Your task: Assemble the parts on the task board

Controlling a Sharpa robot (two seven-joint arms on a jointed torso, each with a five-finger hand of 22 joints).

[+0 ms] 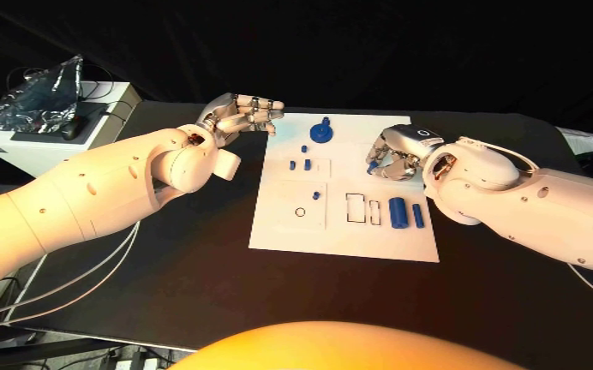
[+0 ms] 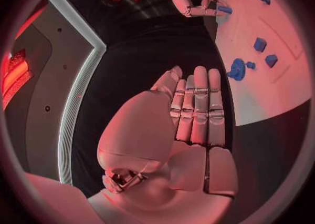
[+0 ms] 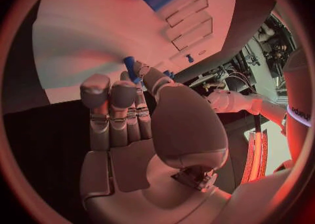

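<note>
1. I see the flat white task board (image 1: 296,229) mid-table, carrying small blue parts: a round piece (image 1: 321,134), several pegs (image 1: 299,164), and a ribbed cylinder (image 1: 398,212) beside empty rectangular recesses.
2. My right hand (image 1: 391,157) pinches a small blue peg (image 3: 129,68) over the board; its fingertips are partly hidden.
3. My left hand (image 1: 242,115) hovers beside the board, fingers straight, together, holding nothing.

Dim black surroundings, bright overhead light, red-tinted wrist views bending at their rims.
</note>
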